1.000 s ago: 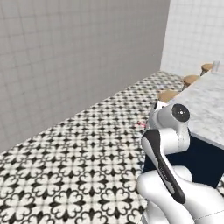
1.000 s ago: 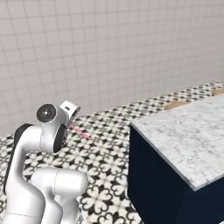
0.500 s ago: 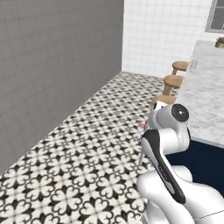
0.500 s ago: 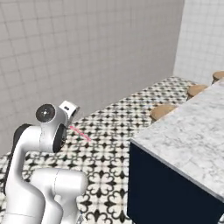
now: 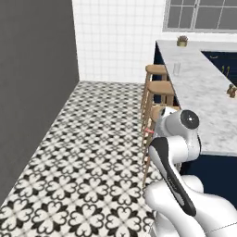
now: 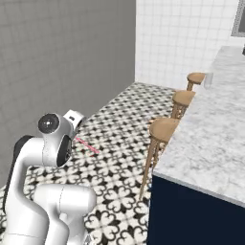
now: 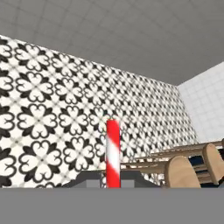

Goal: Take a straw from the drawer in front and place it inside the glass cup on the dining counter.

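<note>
My gripper (image 7: 113,182) is shut on the straw (image 7: 113,151), a pink-red stick with white stripes that stands up between the fingertips in the hand view. The straw (image 6: 88,146) pokes out sideways from the hand, over the patterned floor, and its tip (image 5: 149,131) shows just left of my upper arm. The glass cup (image 5: 176,68) stands near the left edge of the dining counter (image 5: 203,99), far ahead of the gripper. The same glass cup (image 6: 208,79) stands on the counter (image 6: 213,139) at the far end. The drawer is out of view.
Three round wooden stools (image 5: 160,87) line the counter's left side, the nearest stool (image 6: 164,128) close ahead of my arm. Two small brown shakers (image 5: 231,90) and a small pot (image 5: 182,40) sit on the marble. A grey wall (image 5: 32,92) bounds the tiled floor (image 5: 92,152) on the left.
The whole picture has swung round with the base: the counter's length, the stools and the cup have come into view. The gripper stays shut on the straw.
</note>
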